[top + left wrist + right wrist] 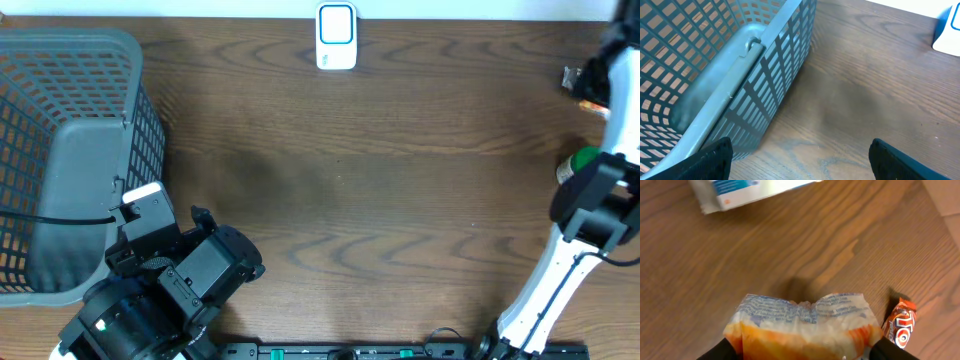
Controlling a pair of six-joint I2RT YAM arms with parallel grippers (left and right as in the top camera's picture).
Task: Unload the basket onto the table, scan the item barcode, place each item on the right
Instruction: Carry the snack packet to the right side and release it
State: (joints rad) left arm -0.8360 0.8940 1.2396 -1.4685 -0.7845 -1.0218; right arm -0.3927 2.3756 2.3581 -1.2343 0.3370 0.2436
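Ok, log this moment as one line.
left gripper: open, empty, beside basket | right gripper: jaws astride orange packet, grip unclear | scanner: far edge, untouched

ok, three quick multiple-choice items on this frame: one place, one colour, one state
1. Where is the white scanner in the overhead view?
A. at the middle of the far edge of the table
B. inside the basket
C. beside the right arm

2. What colour is the mesh basket?
A. red
B. grey
C. yellow

3. How is the left gripper?
A. shut on a packet
B. clamped on the basket rim
C. open, with nothing between its fingers

Answers:
1. A: the scanner stands alone at top centre of the overhead view.
2. B: its walls and rim are grey in both the overhead and left wrist views.
3. C: the left wrist view shows both fingers wide apart over bare wood.
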